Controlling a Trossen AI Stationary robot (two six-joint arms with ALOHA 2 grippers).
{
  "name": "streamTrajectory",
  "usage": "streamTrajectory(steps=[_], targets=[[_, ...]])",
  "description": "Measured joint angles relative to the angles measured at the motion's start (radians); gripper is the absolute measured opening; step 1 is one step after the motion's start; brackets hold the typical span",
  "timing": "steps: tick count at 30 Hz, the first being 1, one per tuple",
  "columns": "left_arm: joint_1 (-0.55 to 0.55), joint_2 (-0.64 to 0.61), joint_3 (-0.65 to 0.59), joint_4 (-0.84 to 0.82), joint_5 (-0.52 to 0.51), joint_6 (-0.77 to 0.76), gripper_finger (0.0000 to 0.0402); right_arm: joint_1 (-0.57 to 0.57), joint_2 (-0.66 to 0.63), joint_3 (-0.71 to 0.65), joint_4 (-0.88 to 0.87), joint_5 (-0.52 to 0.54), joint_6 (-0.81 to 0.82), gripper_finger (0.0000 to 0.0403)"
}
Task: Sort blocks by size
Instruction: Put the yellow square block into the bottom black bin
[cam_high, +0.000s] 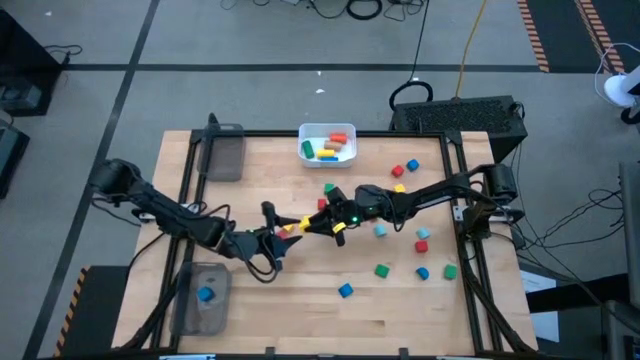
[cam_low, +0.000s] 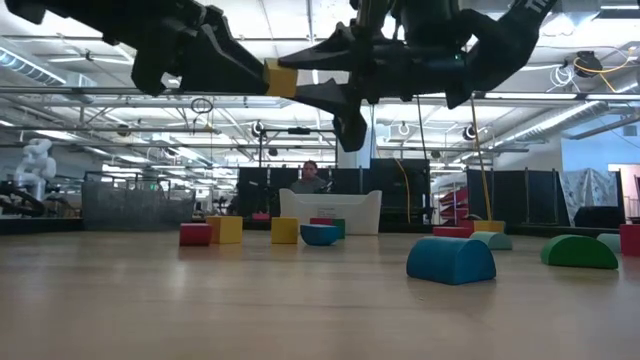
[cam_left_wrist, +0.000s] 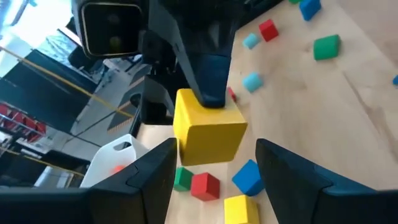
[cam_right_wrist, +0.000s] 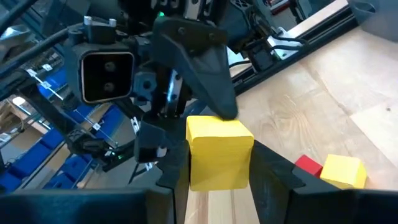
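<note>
High view: above the bench (cam_high: 250, 310) middle, right gripper (cam_high: 300, 226) fingers are gripping a yellow cube (cam_high: 291, 228); left gripper (cam_high: 272, 238) fingers are waiting open beside it. Many blocks are lying unsorted right of the white bin (cam_high: 303, 150).

The high view looks straight down on the whole wooden table (cam_high: 300, 300). The low view sits at tabletop level on the near side, facing level across toward the far room. Each wrist view looks along its own arm, close in, toward the table's middle. All four share the yellow cube (cam_high: 291, 228) held in the air mid-table, where the wrist cameras face each other.
</note>
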Motion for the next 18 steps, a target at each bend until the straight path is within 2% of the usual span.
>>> streamTrajectory(steps=[10, 18], targets=[[0.009, 0.012, 0.0, 0.127, 0.022, 0.066, 0.0222, -0.005, 0.0, 0.001, 0.011, 0.027, 0.018, 0.0116], [0.009, 0.012, 0.0, 0.132, 0.029, 0.105, 0.0221, -0.005, 0.0, 0.002, 0.018, 0.026, 0.018, 0.0116]])
